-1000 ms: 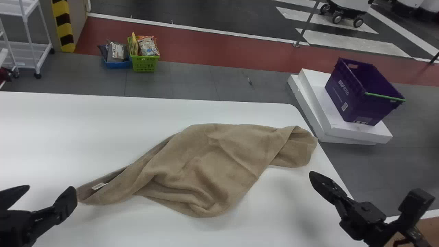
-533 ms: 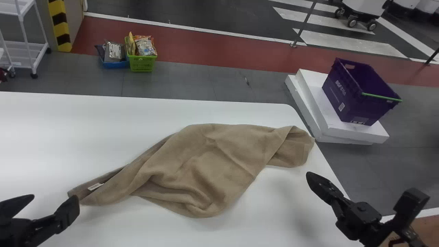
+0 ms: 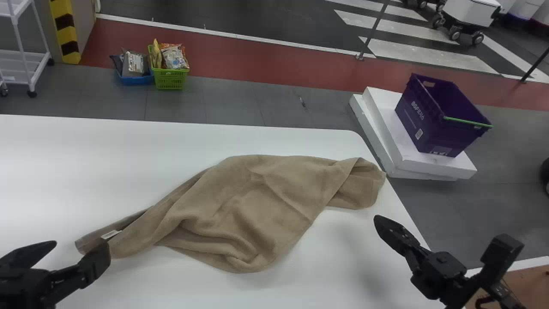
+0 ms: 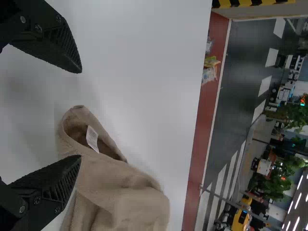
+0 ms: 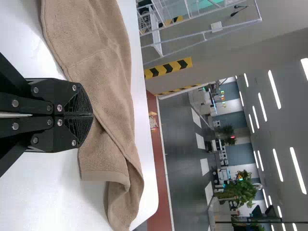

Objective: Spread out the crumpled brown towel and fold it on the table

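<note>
The jaws of the left gripper (image 3: 81,249) are held spread at the labelled end of the brown towel (image 3: 248,206); those of the right gripper (image 3: 379,221) are pressed together, apart from the towel; the towel is laid crumpled across the white desk (image 3: 128,150); beyond, a purple crate (image 3: 422,122) is supported by white slabs (image 3: 446,166).
</note>
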